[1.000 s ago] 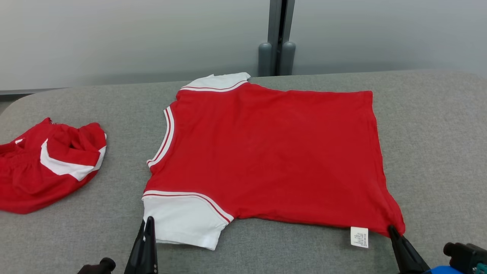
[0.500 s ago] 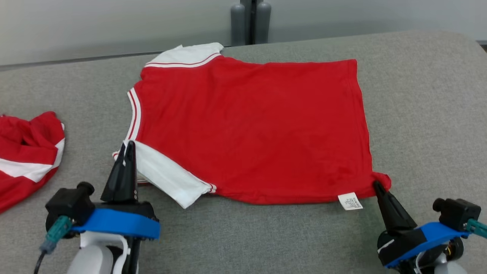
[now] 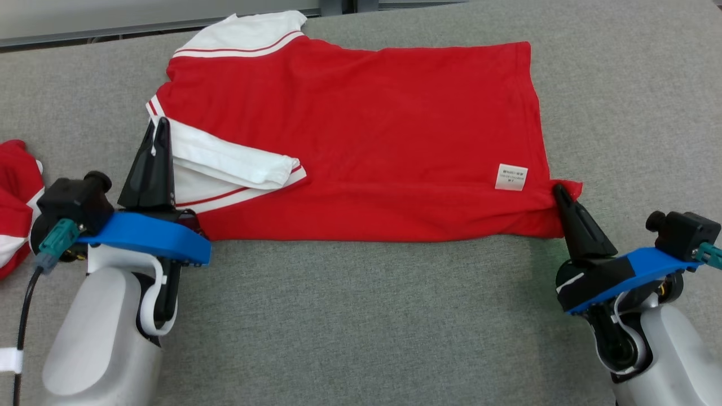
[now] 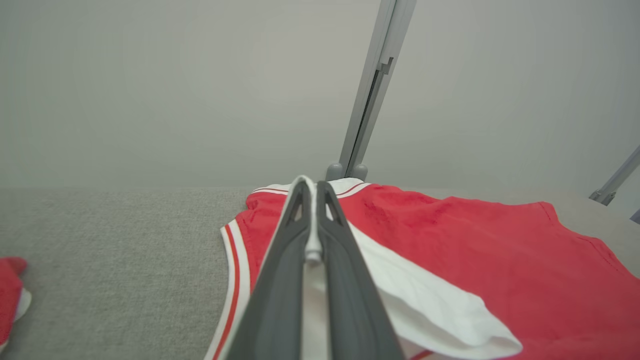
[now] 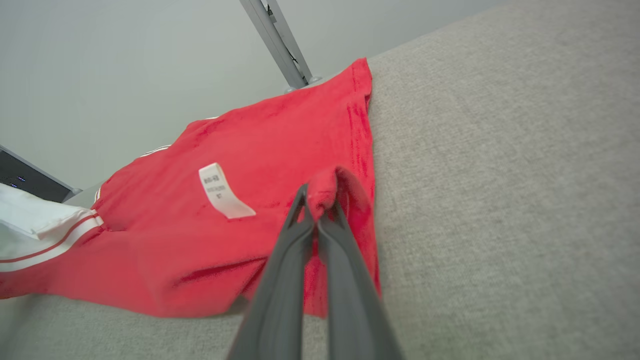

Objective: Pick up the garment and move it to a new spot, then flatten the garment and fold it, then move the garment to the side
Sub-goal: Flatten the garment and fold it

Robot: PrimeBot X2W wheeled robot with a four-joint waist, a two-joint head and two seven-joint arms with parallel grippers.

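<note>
A red short-sleeved shirt with white sleeves [image 3: 366, 129] lies mid-way along the grey fabric-covered counter [image 3: 361, 316], its long axis left to right, collar toward the left edge and hem toward the right. The left fingers [image 3: 158, 131] pinch its near sleeve tight. The right fingers [image 3: 560, 193] are closed on the near hem corner. A pale grey wall [image 4: 150, 75] and a grey metal post [image 4: 372, 100] stand behind.
</note>
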